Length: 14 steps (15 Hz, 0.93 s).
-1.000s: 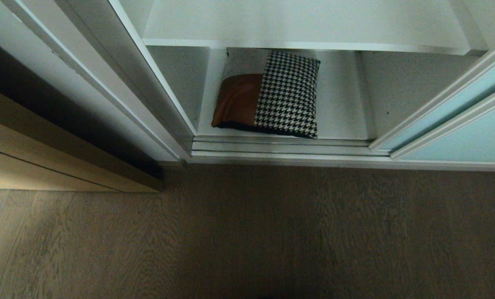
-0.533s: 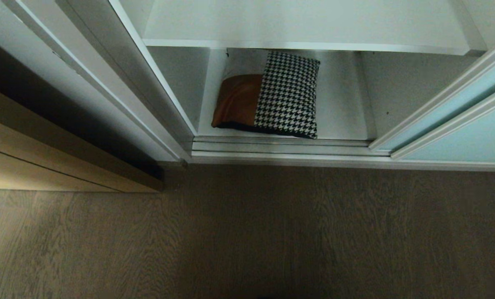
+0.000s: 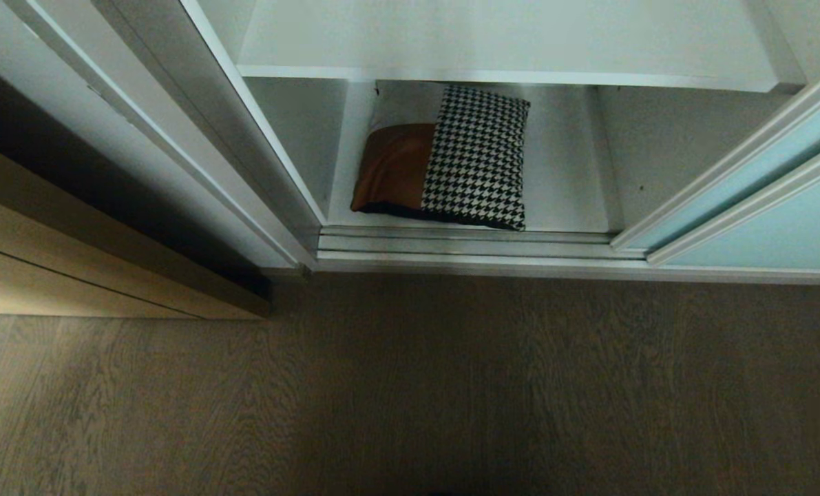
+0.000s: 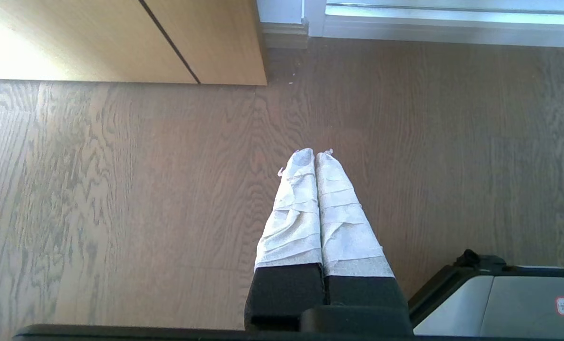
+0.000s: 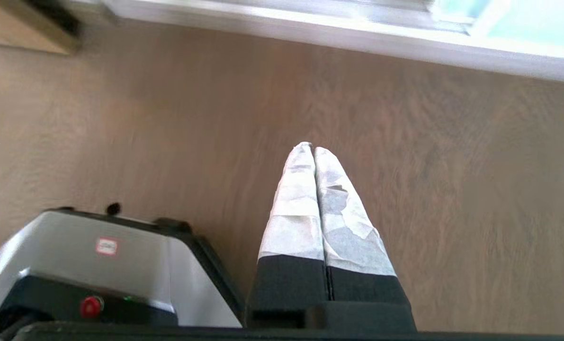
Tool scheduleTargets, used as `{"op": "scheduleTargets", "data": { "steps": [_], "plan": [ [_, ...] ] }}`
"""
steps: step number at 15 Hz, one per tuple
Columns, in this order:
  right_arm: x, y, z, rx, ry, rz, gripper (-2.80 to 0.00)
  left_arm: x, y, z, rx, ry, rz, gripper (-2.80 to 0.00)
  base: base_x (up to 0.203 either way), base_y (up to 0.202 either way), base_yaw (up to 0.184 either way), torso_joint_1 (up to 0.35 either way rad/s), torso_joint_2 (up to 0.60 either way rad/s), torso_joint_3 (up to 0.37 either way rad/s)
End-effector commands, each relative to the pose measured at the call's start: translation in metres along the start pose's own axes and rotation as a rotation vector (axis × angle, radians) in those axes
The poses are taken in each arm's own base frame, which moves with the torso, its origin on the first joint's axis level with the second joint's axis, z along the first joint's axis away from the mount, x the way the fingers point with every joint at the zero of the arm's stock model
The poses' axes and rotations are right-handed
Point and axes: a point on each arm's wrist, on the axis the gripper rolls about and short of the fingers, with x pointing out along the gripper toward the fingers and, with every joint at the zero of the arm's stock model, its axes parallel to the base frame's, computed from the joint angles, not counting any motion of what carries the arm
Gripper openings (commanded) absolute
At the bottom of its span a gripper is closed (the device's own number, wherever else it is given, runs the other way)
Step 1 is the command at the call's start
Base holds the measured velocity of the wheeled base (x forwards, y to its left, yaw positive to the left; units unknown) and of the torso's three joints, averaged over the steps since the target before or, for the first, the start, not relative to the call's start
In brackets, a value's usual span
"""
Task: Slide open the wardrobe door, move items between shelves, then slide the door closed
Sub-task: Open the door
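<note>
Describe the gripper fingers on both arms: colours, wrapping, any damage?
Left gripper: two long tapered fingers wrapped in creased white tape, on black blocky bases. Right gripper: same build, white wrapped fingers on black bases, with the wrap torn and patchy on one finger. No cables visible.

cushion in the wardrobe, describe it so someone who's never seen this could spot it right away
Look into the open wardrobe, past the aqua sliding door pushed to the right. On the lowest shelf, under the bare white shelf above, lies the cushion. It is the only patterned thing there: black-and-white houndstooth beside a tan-brown leather patch.
</note>
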Motion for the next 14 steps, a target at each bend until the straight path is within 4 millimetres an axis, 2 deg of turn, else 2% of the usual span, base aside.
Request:
{"op": "scheduleTargets", "data": {
  "steps": [1, 4, 14],
  "plan": [
    [-0.0025, -0.0016, -0.0039, 0.011, 0.024, -0.090, -2.80, 0.0002, 0.0000, -0.0004, 0.001, 0.003, 0.000, -2.80, 0.000, 0.000, 0.000, 0.000, 0.00, 0.000],
    [0.0018, -0.0049, -0.0118, 0.000, 0.004, -0.192, -2.80, 0.0002, 0.0000, -0.0004, 0.001, 0.003, 0.000, -2.80, 0.000, 0.000, 0.000, 0.000, 0.00, 0.000],
    [0.0017, -0.0049, -0.0120, 0.012, 0.006, -0.193, -2.80, 0.0002, 0.0000, -0.0004, 0.001, 0.003, 0.000, -2.80, 0.000, 0.000, 0.000, 0.000, 0.00, 0.000]
  ]
}}
